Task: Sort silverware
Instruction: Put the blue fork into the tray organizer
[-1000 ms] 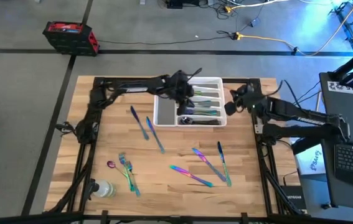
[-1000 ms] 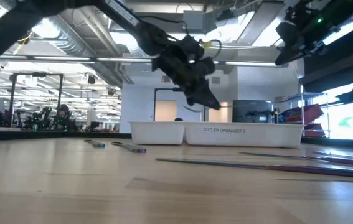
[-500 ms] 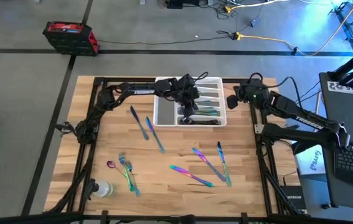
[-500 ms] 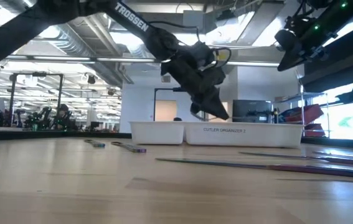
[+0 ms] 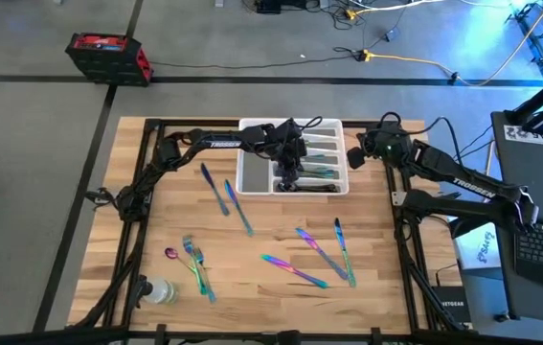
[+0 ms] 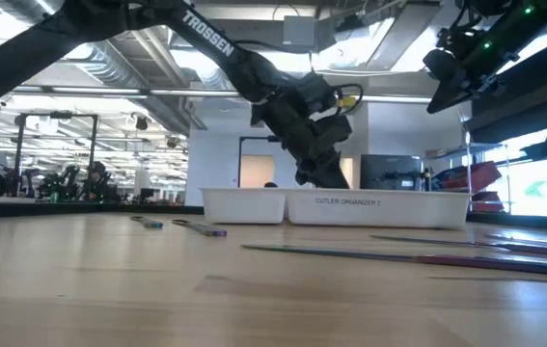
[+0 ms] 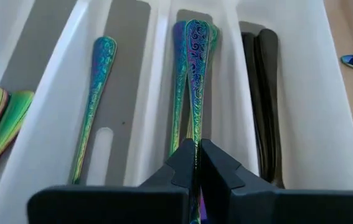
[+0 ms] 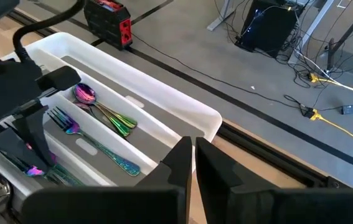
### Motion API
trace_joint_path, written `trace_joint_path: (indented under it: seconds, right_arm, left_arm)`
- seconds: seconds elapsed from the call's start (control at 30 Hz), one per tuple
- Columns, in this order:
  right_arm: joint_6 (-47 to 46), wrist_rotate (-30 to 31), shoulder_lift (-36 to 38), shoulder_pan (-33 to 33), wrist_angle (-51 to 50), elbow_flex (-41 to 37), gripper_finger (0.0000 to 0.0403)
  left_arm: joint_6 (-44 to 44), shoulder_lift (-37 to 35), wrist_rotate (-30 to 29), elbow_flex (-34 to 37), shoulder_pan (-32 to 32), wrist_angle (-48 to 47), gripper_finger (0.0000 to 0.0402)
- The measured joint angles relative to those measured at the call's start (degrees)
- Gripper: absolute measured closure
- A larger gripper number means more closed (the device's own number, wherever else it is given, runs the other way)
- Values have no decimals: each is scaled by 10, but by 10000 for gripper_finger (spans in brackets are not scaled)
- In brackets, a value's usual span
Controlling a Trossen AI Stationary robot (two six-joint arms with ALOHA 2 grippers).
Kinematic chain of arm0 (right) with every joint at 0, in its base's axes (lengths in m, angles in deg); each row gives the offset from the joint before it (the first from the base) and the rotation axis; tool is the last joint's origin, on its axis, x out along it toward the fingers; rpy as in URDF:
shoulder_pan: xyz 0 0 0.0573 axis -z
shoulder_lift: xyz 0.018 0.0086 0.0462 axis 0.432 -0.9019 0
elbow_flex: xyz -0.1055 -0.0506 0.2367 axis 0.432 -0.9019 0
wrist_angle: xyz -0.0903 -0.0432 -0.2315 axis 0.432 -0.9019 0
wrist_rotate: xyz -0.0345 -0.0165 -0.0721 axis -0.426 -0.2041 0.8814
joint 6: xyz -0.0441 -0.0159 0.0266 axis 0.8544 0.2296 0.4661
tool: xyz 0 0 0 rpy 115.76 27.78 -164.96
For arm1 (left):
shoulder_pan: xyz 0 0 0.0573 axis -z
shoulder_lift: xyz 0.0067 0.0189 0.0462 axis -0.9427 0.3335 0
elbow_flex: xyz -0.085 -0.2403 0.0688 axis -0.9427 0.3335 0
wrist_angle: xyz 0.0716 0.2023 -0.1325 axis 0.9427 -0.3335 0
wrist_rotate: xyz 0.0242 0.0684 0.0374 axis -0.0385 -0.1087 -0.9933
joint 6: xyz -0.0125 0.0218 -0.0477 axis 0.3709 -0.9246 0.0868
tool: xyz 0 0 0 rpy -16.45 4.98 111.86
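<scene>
- Held piece of silverware [image 7: 196, 68]: slim iridescent handle with scrollwork, clamped between the closed fingers of the left gripper [image 7: 196, 163]; lies lengthwise over a middle compartment of the white tray [image 7: 313, 93], above another rainbow handle already in that slot.
- Silverware in tray: single teal-green handle [image 7: 95, 93] in the neighbouring slot; green-gold handles [image 7: 2, 121] in the slot beyond it; dark pieces [image 7: 264, 81] in the slot on the other side. From the right wrist view, a pink-bowled spoon [image 8: 86, 94] and a fork [image 8: 70, 127] in separate long compartments.
- Silverware loose on table [image 5: 252, 283]: two blue knives [image 5: 225, 196] just in front of the tray's left end; cluster of a spoon and forks [image 5: 192, 261] near the front left; three or four rainbow pieces [image 5: 321, 254] toward the front right, well apart from the tray.
- Left gripper [image 5: 290, 158]: over the middle of the tray at the table's far edge, pointing down into it; in the low view, tip [image 6: 323, 173] just above the tray rim.
- Right gripper [image 5: 357, 158]: raised beside the tray's right end, fingers pressed together, nothing between them.
- White tray [image 5: 252, 172]: compartmented, lettered on its front wall.
- Clear plastic bottle [image 5: 159, 290]: lying at the front left corner of the table.
- Red and black case [image 5: 108, 56]: on the floor beyond the table.
</scene>
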Motion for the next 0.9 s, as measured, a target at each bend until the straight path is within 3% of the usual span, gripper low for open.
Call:
trace_joint_path:
  seconds: [0.33,0.6,0.9]
  right_arm:
    - [0,5,0,0,9,0,398]
    - [-8,17,0,0,10,0,398]
    - [-18,19,0,0,27,0,398]
  left_arm:
    - [-30,-3,-9,-62,-25,-7,401]
    - [-74,14,-8,-64,-59,-35,401]
    - [-60,21,-6,-64,-66,-26,401]
